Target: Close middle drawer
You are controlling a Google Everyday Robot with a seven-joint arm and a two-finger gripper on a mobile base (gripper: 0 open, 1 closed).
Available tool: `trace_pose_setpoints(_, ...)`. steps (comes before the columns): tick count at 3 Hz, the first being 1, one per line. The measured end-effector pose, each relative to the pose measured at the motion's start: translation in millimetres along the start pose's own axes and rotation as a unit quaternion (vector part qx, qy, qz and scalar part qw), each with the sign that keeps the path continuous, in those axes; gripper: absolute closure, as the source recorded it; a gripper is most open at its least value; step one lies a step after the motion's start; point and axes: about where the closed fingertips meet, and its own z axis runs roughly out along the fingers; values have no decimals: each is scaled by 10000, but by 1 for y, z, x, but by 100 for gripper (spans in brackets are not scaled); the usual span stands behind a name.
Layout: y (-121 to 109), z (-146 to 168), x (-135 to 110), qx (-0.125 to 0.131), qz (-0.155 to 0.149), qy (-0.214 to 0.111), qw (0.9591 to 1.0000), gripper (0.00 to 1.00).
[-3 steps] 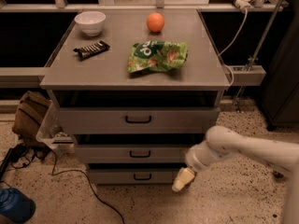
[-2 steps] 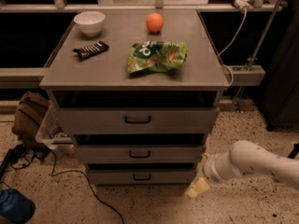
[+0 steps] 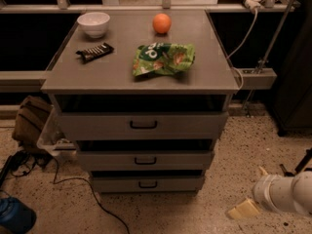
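The middle drawer (image 3: 145, 160) is the low grey front with a small black bar handle, between the taller top drawer (image 3: 143, 125) and the bottom drawer (image 3: 147, 184). Its front sits close in to the cabinet, about in line with the bottom drawer's front, with a dark gap above it. Its tray is hidden. My gripper (image 3: 253, 191) is low at the right, near the floor and well clear of the cabinet, touching nothing. Its tan fingers (image 3: 243, 210) stand apart and hold nothing. The white arm (image 3: 287, 194) comes in from the right edge.
On the cabinet top (image 3: 117, 72) lie a white bowl (image 3: 93, 23), an orange (image 3: 162, 23), a green chip bag (image 3: 163, 59) and a dark snack bar (image 3: 94, 52). A brown bag (image 3: 30, 121), cables and a blue object (image 3: 14, 217) lie on the floor at the left.
My gripper has moved right and up, away from the cabinet's lower right corner. The drawers look the same.
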Motion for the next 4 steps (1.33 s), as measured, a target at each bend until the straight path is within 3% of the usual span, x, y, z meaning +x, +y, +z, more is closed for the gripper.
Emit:
trace_pose_setpoints(1,-11,-57,-17,459,-2,252,9986,0)
trace_pose_setpoints(2,-11,-113,-53,853,-224,459,9950,0)
trace_pose_setpoints(3,-1,-148,-84,995,-481,520,9925,0)
trace_pose_setpoints(4,1,-154,-87,1016,-521,542,9920,0)
